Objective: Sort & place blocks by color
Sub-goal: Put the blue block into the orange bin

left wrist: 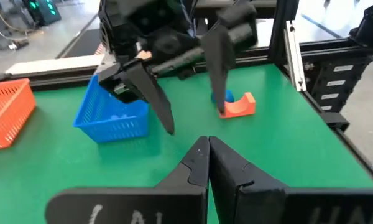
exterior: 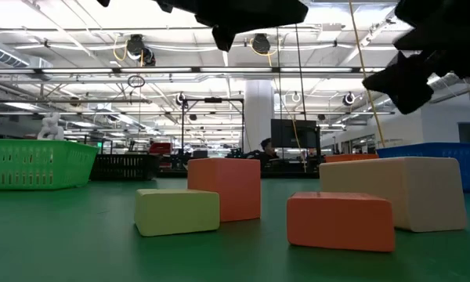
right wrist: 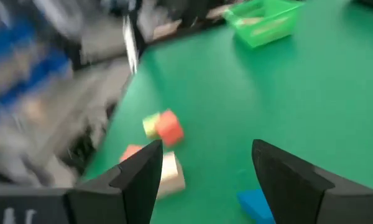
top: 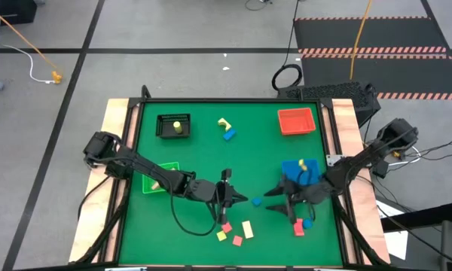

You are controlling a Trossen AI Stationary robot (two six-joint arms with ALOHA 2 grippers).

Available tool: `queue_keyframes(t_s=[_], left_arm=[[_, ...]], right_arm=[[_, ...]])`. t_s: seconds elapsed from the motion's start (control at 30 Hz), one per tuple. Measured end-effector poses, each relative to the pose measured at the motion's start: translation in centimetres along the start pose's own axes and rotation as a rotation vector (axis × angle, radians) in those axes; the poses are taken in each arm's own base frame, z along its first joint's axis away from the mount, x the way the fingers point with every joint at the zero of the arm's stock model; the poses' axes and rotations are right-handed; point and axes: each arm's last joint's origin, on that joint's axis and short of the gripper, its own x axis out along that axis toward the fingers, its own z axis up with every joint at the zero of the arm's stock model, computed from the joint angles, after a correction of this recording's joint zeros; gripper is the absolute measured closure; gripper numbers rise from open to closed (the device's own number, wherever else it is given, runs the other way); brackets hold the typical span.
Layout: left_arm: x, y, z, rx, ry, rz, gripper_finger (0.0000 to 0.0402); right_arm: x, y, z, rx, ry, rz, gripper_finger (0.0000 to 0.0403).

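My left gripper (top: pixel 226 200) hangs over the table's near middle, shut and empty, as the left wrist view shows it (left wrist: pixel 208 152). My right gripper (top: pixel 273 200) faces it from the right, open (right wrist: pixel 206 149). A small blue block (top: pixel 256 202) lies on the green mat between the two grippers; in the right wrist view this blue block (right wrist: pixel 258 203) shows low between my open fingers, untouched. Nearer the near edge lie a red block (top: pixel 227 226), a yellow one (top: pixel 221 235), a cream bar (top: pixel 248 229) and another red block (top: pixel 237 241). A red arch (left wrist: pixel 239 106) and a blue block (top: pixel 307 223) lie under the right arm.
The black bin (top: pixel 173 126) holds a yellow block. The red bin (top: pixel 297 120) stands far right, the green bin (top: pixel 160 177) under the left arm. A yellow block (top: pixel 224 123) and a blue one (top: pixel 228 135) lie at the far middle.
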Motion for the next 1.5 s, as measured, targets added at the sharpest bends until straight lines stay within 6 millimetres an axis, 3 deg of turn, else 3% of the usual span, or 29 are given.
queue_keyframes(t_s=[0.13, 0.37, 0.77, 1.17, 1.3, 1.5], left_arm=[[-0.2, -0.8, 0.0, -0.042, 0.000, -0.020, 0.0394], [-0.5, -2.2, -0.1, -0.093, 0.008, -0.055, 0.0342], [-0.9, -3.3, -0.2, -0.152, 0.011, -0.080, 0.0249], [-0.9, -3.5, -0.2, -0.149, 0.018, -0.085, 0.0241], [-0.9, -3.5, -0.3, -0.147, 0.024, -0.085, 0.0248], [-0.9, -3.5, -0.4, -0.184, 0.033, -0.083, 0.0248]], right_arm=[[1.5, 0.6, -0.3, -0.213, 0.117, -0.023, 0.0165], [2.6, 0.3, -1.3, -0.483, 0.200, -0.048, 0.0165], [5.0, -2.2, -2.9, -0.467, 0.248, -0.144, 0.0165], [6.8, -3.4, -4.3, -0.380, 0.310, -0.111, 0.0169], [7.3, -3.5, -4.3, -0.374, 0.313, -0.114, 0.0202], [7.2, -3.6, -4.5, -0.326, 0.341, -0.141, 0.0296]])
